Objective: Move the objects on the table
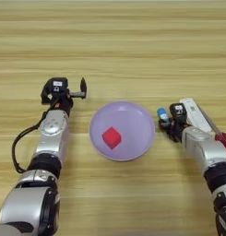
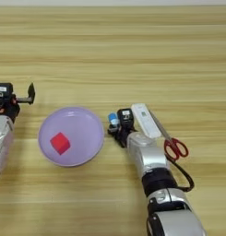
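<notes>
A round lavender plate [image 1: 128,117] lies on the wooden table [image 1: 114,41], between my two arms. A small red cube [image 1: 111,137] rests inside it, left of its middle. My right gripper [image 1: 167,121] is just past the plate's right rim, shut on a short blue tube with a white end [image 1: 163,113] that stands up between its black fingers. My left gripper [image 1: 69,91] is off the plate's upper left and stands open with nothing in it; one black finger [image 1: 83,86] sticks out toward the right. In the right eye view the plate [image 2: 82,124], the cube [image 2: 60,143] and the tube [image 2: 113,119] show the same layout.
A white oblong bar [image 2: 145,120] lies right beside my right gripper. Red-handled scissors [image 2: 175,147] lie next to it, blades pointing up-left along the bar. A black cable [image 1: 16,147] loops beside my left forearm.
</notes>
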Controlling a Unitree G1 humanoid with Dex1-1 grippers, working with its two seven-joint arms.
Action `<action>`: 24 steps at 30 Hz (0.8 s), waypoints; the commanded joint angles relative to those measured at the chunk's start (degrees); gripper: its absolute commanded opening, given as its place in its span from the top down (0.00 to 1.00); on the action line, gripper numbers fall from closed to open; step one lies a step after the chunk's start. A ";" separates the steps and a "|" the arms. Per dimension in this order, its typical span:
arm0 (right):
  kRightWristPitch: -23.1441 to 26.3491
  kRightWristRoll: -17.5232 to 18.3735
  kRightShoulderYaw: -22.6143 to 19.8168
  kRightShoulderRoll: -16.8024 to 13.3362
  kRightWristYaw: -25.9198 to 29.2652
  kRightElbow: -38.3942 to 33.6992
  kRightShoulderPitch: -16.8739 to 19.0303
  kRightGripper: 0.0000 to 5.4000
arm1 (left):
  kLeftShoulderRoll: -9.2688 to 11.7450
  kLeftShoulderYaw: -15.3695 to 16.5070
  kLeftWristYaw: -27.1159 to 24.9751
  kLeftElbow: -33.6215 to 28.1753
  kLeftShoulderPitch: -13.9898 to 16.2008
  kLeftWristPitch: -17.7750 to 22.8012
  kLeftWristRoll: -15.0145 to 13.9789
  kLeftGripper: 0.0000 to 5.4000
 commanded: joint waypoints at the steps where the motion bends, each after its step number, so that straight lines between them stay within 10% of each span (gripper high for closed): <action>1: -0.88 0.17 0.77 0.45 0.97 -3.34 0.91 0.74 | -0.21 -0.22 0.27 -0.35 -0.80 0.74 0.13 0.00; 24: -8.65 -3.18 9.34 3.76 3.00 -8.85 4.13 0.74 | -0.45 -0.40 0.49 -0.75 -0.62 0.90 0.28 0.00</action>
